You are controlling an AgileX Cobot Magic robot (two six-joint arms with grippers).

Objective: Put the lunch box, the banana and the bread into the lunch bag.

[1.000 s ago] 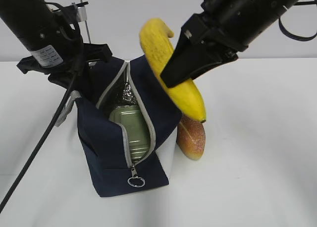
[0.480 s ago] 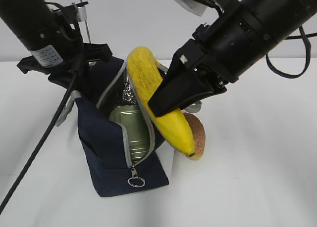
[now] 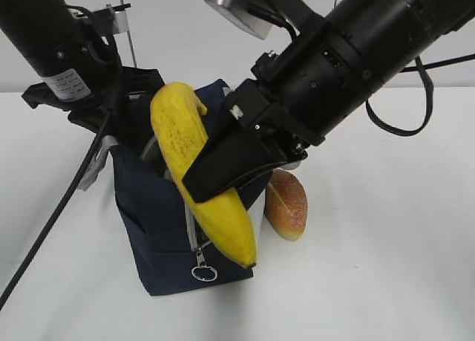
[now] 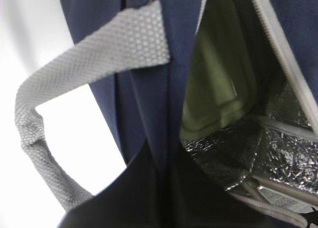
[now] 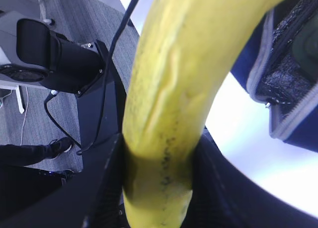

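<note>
The navy lunch bag (image 3: 152,229) stands open on the white table. The sage-green lunch box (image 4: 218,89) lies inside it against the silvery lining. My left gripper (image 3: 89,107) is shut on the bag's left rim (image 4: 164,153) and holds it. My right gripper (image 3: 223,170) is shut on the yellow banana (image 3: 197,174), which hangs tilted over the bag's opening and hides the lunch box in the exterior view. The banana fills the right wrist view (image 5: 169,114). The golden-brown bread (image 3: 286,205) lies on the table right of the bag.
A grey webbing handle (image 4: 74,69) hangs over the bag's left side. The zipper's ring pull (image 3: 203,271) dangles at the bag's front. A thin metal rod (image 3: 128,36) stands behind the left arm.
My right gripper has carried the banana left and down, from right of the bag to over its opening, now covering the lunch box. The left arm has not moved.
</note>
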